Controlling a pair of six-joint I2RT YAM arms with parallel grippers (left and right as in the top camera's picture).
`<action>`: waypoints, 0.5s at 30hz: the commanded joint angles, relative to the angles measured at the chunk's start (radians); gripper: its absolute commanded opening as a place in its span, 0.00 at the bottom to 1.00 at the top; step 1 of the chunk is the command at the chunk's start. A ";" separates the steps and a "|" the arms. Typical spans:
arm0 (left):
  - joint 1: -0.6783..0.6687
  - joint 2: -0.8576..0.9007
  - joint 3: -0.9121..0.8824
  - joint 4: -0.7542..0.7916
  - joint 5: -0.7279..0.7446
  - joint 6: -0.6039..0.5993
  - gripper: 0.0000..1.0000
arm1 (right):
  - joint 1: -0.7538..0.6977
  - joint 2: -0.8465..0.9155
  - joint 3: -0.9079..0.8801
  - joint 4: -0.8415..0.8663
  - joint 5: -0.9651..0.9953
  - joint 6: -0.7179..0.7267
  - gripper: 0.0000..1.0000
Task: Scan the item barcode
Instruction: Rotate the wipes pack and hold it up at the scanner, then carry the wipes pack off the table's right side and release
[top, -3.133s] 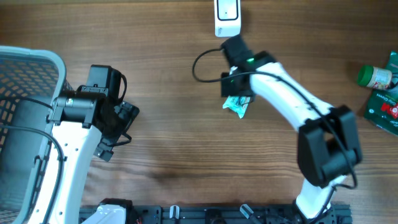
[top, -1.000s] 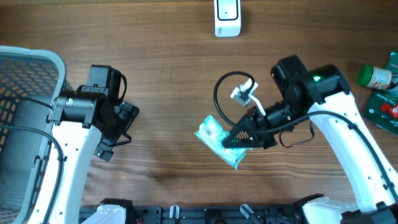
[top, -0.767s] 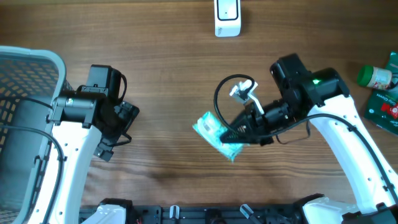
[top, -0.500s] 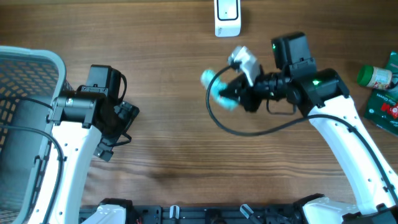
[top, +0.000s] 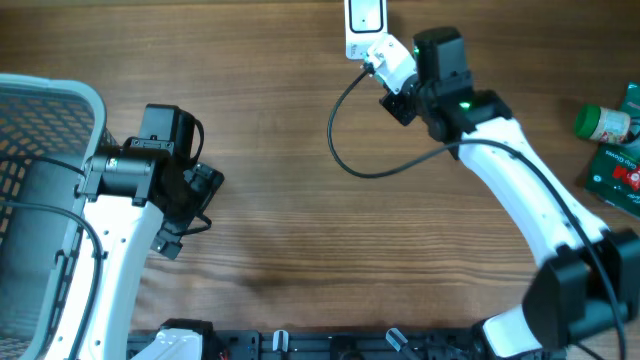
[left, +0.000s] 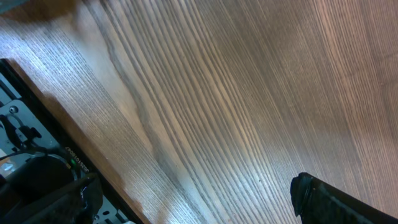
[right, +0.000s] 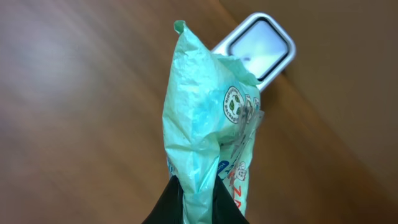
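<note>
My right gripper (right: 199, 194) is shut on the lower end of a light green plastic packet (right: 208, 130) with printed labels, holding it up off the table. Just beyond the packet's top lies the white barcode scanner (right: 260, 53), its window facing up. From overhead the scanner (top: 365, 22) sits at the table's far edge with my right wrist (top: 440, 62) right beside it; the packet is hidden under the wrist there. My left gripper (left: 193, 205) hangs open over bare wood near the front rail, nothing between its fingers (left: 339, 202).
A grey mesh basket (top: 60, 100) stands at the far left beside the left arm (top: 150, 170). A green-capped bottle (top: 600, 122) and a green package (top: 622, 165) lie at the right edge. A black rail (top: 330, 345) runs along the front edge.
The right arm lifted the packet from mid-table and swung it back up to the scanner. The left arm has not moved.
</note>
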 joint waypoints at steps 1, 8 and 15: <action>0.005 -0.009 0.010 0.000 0.001 0.005 1.00 | -0.003 0.080 0.005 0.118 0.183 -0.220 0.04; 0.005 -0.009 0.010 0.000 0.001 0.005 1.00 | -0.003 0.295 0.016 0.551 0.293 -0.536 0.04; 0.005 -0.009 0.010 0.000 0.001 0.005 1.00 | -0.021 0.586 0.239 0.736 0.274 -0.795 0.04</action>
